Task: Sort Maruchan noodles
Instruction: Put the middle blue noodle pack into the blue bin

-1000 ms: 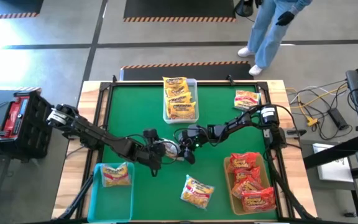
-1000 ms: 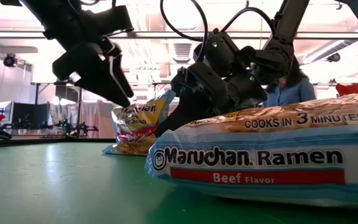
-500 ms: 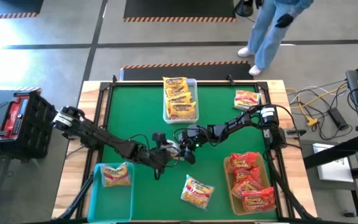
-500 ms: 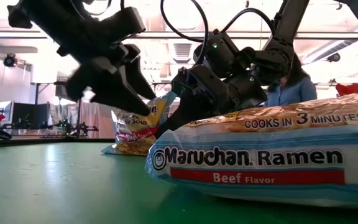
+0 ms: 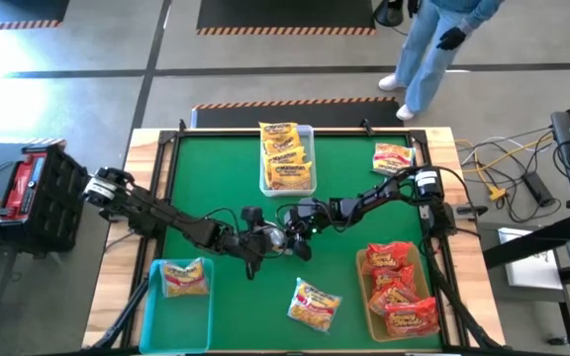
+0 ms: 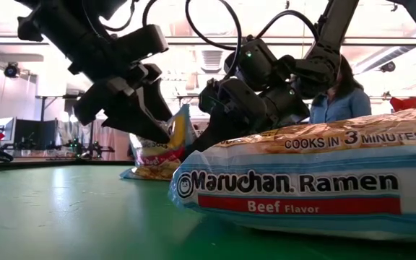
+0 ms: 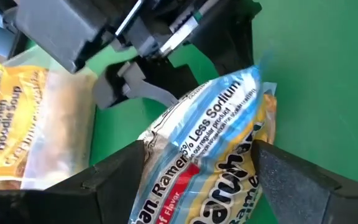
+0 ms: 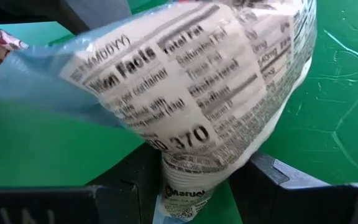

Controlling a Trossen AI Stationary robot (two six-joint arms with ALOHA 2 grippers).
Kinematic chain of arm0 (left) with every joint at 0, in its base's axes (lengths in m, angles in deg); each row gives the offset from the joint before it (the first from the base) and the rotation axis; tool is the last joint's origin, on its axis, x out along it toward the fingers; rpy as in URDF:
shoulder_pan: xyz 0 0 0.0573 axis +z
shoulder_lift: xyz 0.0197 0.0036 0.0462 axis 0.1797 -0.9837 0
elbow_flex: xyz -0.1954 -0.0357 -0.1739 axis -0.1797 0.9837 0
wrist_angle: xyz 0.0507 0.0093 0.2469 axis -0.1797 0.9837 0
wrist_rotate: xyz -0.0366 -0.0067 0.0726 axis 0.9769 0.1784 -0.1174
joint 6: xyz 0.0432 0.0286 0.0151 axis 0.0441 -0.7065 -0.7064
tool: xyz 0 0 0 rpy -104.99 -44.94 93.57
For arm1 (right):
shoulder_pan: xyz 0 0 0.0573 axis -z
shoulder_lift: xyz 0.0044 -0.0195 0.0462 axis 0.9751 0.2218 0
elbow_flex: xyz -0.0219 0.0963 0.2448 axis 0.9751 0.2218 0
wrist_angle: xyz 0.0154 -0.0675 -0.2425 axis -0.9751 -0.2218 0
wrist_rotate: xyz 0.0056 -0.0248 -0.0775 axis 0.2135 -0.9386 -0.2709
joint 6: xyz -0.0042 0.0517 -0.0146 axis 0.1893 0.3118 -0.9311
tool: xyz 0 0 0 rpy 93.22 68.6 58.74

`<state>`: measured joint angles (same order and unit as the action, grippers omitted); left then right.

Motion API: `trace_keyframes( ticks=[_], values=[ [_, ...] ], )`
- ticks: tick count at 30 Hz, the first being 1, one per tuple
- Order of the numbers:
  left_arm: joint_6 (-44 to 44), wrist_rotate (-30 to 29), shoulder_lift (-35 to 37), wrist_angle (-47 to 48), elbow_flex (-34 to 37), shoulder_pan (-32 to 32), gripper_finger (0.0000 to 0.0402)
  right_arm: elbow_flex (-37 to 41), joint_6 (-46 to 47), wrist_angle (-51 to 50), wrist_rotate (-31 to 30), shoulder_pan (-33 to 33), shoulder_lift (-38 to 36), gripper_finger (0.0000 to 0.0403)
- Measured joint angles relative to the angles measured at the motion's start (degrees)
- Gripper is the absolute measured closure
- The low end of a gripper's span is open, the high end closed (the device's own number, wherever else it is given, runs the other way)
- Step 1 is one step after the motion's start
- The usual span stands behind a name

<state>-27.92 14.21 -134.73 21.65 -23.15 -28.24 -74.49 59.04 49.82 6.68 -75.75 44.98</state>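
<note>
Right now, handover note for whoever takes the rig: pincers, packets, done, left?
Mid-table handoff: the right pincer is shut on a pale-blue packet; the left pincer is around the same packet, fingers either side, grip not confirmed.
Done: yellow-orange packets in the clear bin at the far edge, red packets in the orange bin near right, one yellow-and-red packet in the teal bin near left.
Left: the held packet, a loose beef packet at the near edge, a loose yellow-and-white packet far right.
</note>
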Motion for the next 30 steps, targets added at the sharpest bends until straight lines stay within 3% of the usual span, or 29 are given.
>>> trace_keyframes(
  ticks=[14, 30],
  values=[
    [0.92, 6.04, 0.02, 0.64, 0.33, 0.42, 0.0136, -0.54, -1.51, -0.35, 0.27, -0.04, 0.00, 0.0248],
    [2.18, 5.51, -0.09, 1.68, -0.74, 0.38, 0.0273, -0.90, -1.44, -1.18, 0.29, -0.04, -0.06, 0.0248]
  ],
)
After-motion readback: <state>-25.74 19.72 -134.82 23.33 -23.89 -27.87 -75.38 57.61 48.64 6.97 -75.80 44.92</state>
